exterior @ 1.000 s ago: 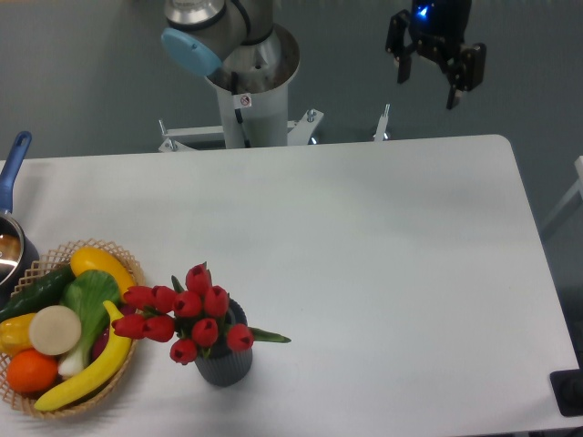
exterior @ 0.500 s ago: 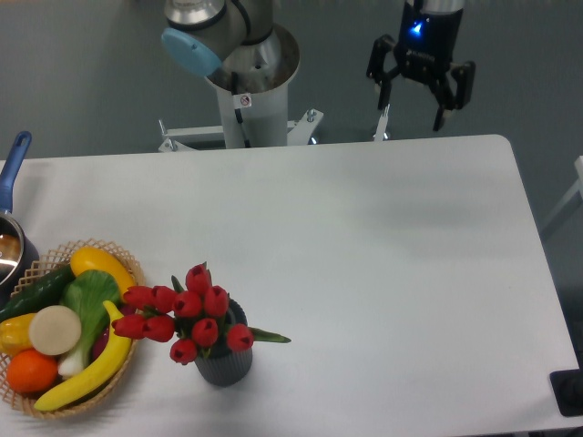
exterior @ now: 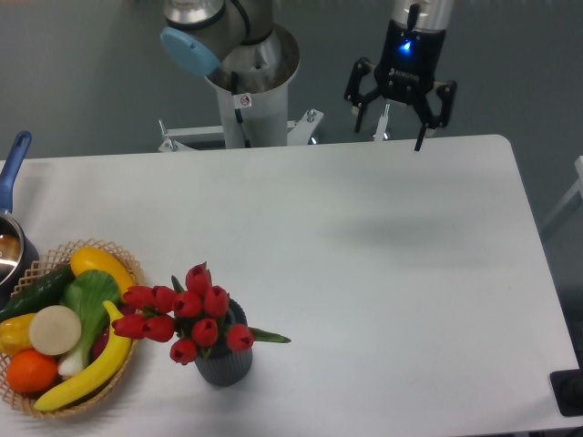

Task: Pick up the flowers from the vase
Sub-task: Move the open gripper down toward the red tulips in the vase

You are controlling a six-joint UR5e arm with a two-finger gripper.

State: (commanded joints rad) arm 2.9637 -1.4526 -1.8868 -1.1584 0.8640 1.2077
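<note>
A bunch of red tulip flowers [exterior: 187,311] with green leaves stands in a small dark grey ribbed vase [exterior: 224,361] near the table's front left. My gripper [exterior: 389,135] hangs open above the table's far edge, right of centre, well away from the flowers. Nothing is between its fingers. A blue light glows on its body.
A wicker basket [exterior: 120,264] of fruit and vegetables sits just left of the vase. A blue-handled metal pot [exterior: 11,238] is at the left edge. The arm's base column [exterior: 248,91] rises behind the table.
The gripper has moved left and down toward the table's far edge. The flowers and vase have not moved.
</note>
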